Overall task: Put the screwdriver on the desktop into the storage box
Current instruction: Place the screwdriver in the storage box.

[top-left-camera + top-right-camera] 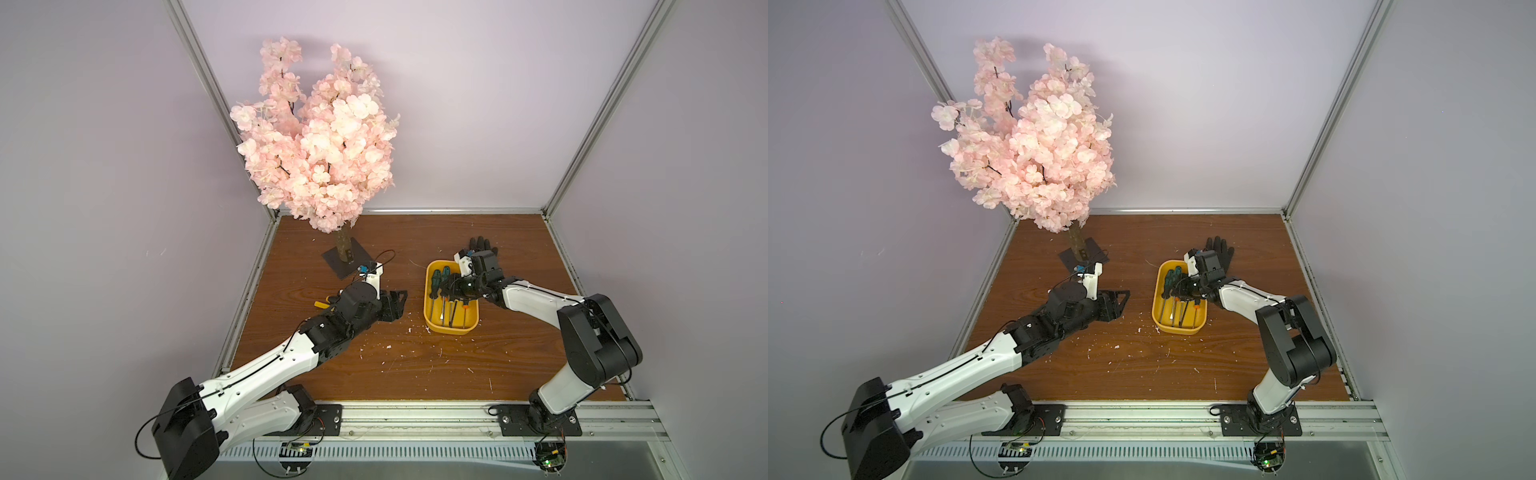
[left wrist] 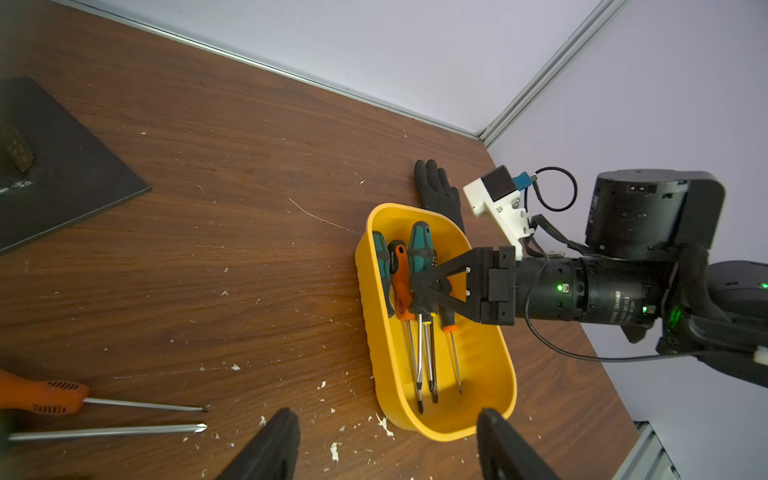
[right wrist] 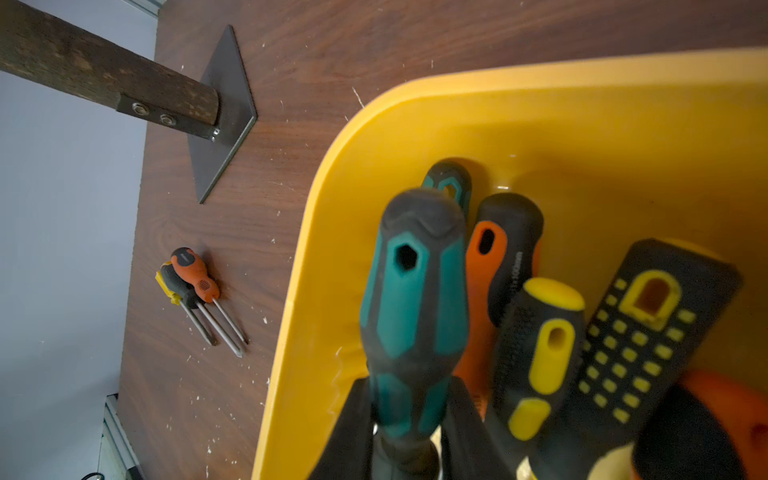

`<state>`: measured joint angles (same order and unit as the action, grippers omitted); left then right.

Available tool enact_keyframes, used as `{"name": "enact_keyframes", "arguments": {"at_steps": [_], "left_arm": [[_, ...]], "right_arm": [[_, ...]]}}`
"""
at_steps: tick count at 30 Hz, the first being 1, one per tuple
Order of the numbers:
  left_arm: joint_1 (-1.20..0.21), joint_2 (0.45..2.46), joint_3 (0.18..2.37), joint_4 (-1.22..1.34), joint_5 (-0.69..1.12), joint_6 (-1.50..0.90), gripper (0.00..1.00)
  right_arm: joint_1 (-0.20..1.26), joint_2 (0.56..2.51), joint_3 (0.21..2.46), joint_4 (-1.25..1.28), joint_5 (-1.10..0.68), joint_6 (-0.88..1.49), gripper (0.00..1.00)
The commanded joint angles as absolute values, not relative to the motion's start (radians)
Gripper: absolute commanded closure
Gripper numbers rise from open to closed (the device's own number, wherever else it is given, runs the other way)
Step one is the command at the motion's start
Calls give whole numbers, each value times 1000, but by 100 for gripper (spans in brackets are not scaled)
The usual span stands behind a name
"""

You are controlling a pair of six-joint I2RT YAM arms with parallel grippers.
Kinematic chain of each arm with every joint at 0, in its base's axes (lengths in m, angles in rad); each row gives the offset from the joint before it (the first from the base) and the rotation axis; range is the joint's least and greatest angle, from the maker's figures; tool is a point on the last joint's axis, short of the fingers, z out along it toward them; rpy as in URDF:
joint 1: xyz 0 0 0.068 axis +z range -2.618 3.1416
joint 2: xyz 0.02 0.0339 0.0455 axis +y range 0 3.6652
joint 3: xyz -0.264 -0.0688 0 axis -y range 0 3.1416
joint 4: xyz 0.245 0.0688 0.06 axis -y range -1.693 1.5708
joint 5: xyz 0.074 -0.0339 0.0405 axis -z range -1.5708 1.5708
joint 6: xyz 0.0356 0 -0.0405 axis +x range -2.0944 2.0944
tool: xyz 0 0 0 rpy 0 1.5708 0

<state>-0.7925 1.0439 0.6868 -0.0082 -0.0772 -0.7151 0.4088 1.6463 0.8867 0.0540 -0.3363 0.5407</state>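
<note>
Jaws of the right tool (image 2: 417, 286) stand narrow, clamped on the teal-handled screwdriver (image 3: 411, 299) at the neck where handle meets shaft. This screwdriver is inside the outline of the storage box (image 1: 453, 329), with its handle toward the far end and its shaft running lengthwise toward the near end. It sits over the other handles in the box; whether it rests on them cannot be determined.

Box contents alongside it: a second teal handle (image 2: 380, 257), an orange-and-black handle (image 2: 400, 278) and a yellow-and-black handle (image 3: 544, 345).

The left tool (image 1: 395, 305) has its jaws wide with nothing between them. It hangs above the worktop (image 1: 415, 365), left of the box and apart from it.

Loose screwdrivers (image 3: 195, 286) lie side by side on the worktop near its left edge. A black glove (image 1: 482, 245) lies just beside the box's far end.
</note>
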Motion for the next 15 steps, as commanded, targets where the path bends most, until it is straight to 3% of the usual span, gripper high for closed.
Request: {"name": "enact_keyframes", "arguments": {"at_steps": [1,8,15], "left_arm": [[-780,1034,687,-34,-95,-727,29],[-775,1040,687,-58,-103,-734,29],[-772,1037,692,-92,-135,-750,32]], "right_arm": [[414,1641,924,64,-324,531,76],[416,1627,920,62,-289,543,62],[416,1591,927,41,-279,528,60]]}}
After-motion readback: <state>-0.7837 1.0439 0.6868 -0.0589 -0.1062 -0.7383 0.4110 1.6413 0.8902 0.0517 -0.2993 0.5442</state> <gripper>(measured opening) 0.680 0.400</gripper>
